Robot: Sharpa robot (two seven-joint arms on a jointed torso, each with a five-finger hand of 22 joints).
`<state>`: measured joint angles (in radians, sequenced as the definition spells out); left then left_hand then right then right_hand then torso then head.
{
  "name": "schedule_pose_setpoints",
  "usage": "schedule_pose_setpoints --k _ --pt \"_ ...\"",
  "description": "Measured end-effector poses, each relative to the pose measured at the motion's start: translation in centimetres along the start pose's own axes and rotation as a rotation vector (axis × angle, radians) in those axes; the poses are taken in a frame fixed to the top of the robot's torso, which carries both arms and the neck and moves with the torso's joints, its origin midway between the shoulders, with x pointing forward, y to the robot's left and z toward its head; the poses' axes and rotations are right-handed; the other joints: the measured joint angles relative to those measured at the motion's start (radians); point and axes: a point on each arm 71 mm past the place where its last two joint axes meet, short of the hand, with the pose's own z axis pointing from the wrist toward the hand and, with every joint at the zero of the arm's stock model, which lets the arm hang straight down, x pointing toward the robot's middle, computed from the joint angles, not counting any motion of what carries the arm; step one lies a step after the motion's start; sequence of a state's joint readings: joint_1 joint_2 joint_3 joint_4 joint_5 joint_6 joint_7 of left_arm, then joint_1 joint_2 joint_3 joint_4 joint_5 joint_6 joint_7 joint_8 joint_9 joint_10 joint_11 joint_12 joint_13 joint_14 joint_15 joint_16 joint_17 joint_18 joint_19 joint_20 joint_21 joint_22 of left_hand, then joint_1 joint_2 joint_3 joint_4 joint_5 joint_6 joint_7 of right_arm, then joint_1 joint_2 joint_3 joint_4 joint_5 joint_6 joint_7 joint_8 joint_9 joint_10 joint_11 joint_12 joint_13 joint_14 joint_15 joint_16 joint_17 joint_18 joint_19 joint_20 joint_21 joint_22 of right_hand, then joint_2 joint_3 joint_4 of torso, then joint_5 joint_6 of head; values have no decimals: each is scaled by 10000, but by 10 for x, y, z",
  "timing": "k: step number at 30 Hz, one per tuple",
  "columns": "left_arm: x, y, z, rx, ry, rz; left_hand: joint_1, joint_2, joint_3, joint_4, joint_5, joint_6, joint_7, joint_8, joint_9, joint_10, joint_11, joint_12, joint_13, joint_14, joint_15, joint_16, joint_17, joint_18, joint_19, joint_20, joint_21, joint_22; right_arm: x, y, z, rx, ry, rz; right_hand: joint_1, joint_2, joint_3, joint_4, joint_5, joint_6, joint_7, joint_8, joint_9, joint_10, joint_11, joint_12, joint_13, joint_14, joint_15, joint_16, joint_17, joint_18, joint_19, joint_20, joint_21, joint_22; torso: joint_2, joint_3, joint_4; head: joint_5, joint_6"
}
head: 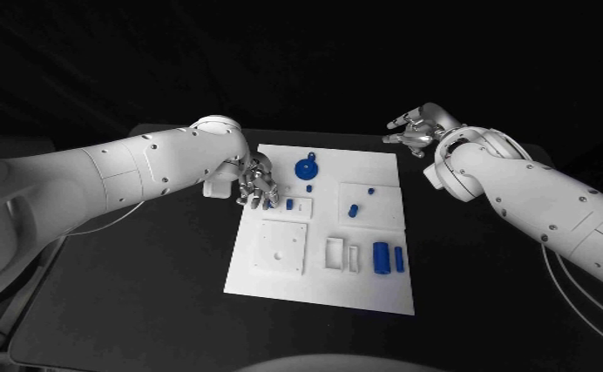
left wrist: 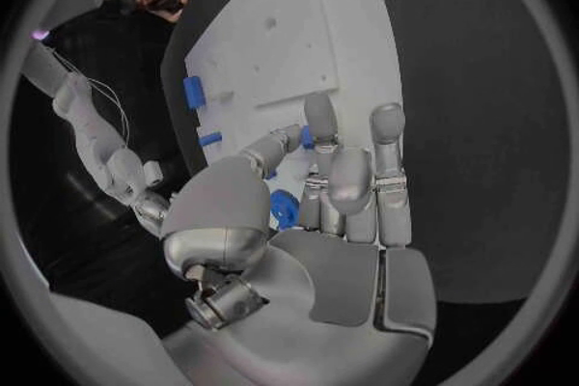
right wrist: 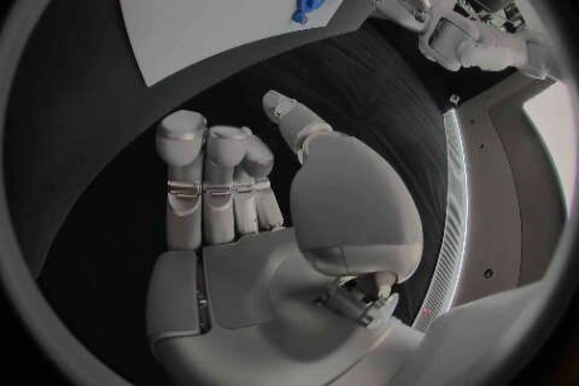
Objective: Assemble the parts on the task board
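Note:
The white task board [head: 283, 280] lies mid-table. On it are a blue round disc with a knob [head: 307, 167], a small blue peg [head: 290, 204], another peg [head: 355, 210] and two blue cylinders [head: 381, 259] side by side. My left hand [head: 255, 184] hovers over the board's left edge beside the disc, fingers closed on a small blue peg [left wrist: 308, 137]. In the left wrist view the disc [left wrist: 284, 207] shows between thumb and fingers [left wrist: 386, 164]. My right hand [head: 421, 128] hangs over the black table past the board's far right corner, empty, fingers loosely bent [right wrist: 199, 183].
A raised square plate [head: 284, 246] and a white rectangular frame [head: 335, 253] sit on the board's near half. Two square pads [head: 372, 200] lie in its middle. Black table surrounds the board. In the right wrist view the board [right wrist: 181, 10] lies beyond the fingers.

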<state>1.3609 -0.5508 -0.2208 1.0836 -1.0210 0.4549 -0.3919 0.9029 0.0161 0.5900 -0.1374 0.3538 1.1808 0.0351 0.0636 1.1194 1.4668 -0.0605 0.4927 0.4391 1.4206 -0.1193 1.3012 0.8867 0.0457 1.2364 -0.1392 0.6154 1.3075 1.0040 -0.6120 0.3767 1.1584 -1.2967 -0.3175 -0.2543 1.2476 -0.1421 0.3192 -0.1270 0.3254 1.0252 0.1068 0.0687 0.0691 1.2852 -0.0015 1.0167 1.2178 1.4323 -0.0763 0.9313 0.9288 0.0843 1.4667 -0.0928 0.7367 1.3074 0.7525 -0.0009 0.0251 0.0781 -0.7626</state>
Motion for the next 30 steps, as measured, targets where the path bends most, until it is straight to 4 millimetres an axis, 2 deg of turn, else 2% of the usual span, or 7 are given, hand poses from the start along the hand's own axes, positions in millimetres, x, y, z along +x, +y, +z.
schedule_pose_setpoints --k 12,30 --pt "-8 -2 -4 -20 220 90 1 1 -1 -1 -8 0 0 -8 -2 11 11 0 0 0 1 0 -1 -1 0 0 0 -1 0 0 0 0 11 -1 0 0 0 0 0 -1 0 0 0 1 1 0 -1 0 0 0 -1 -1 0 0 0 0 5 3 0 -13 9" --pt "-13 -6 2 -202 576 240 26 26 -14 -14 -39 0 0 9 -20 30 30 0 1 13 18 0 -47 -2 0 0 0 -2 1 1 0 -19 25 2 0 0 0 0 0 -1 -1 0 0 1 1 0 7 0 0 0 5 -1 0 0 0 0 3 1 2 -14 -23"
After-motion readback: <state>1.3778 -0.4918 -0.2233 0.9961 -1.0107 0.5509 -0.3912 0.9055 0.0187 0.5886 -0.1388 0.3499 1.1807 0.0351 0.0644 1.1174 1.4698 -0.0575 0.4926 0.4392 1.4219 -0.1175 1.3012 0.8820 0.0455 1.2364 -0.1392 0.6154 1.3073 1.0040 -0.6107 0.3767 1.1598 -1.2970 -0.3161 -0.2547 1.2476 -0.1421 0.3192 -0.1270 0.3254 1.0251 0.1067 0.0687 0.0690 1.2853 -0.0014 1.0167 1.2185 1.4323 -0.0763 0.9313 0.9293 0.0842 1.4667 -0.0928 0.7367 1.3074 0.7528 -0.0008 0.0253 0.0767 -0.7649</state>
